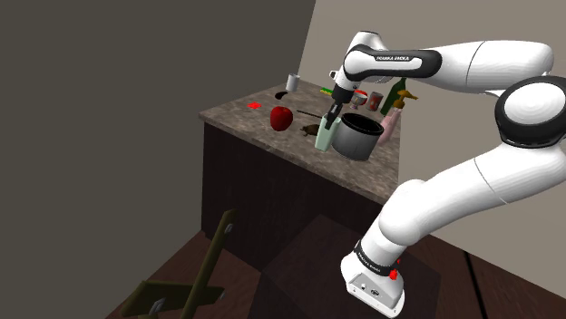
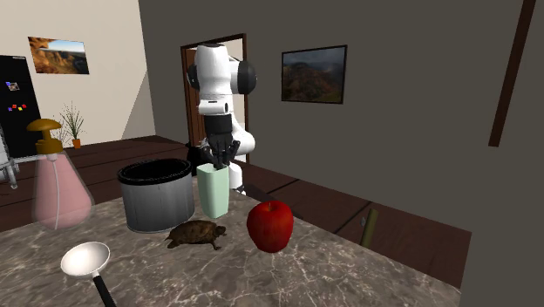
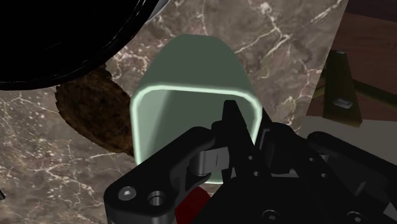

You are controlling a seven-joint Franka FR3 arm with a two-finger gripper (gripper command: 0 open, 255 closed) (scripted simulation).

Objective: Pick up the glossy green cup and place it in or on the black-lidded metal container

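Wrist view, hand (image 3: 236, 130) clasping green cup (image 3: 191, 63) by rim

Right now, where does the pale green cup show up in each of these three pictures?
Shoulder view: the cup stands on the counter, just left of the grey pot.
Second exterior view: the cup is near the middle, right of the pot, behind the turtle.
Wrist view: the cup has its open top toward the camera, with the turtle beside it.
Shared landmark: the brown turtle, beside the cup in every view.

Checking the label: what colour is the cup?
The cup is pale green, clearest in the second exterior view.
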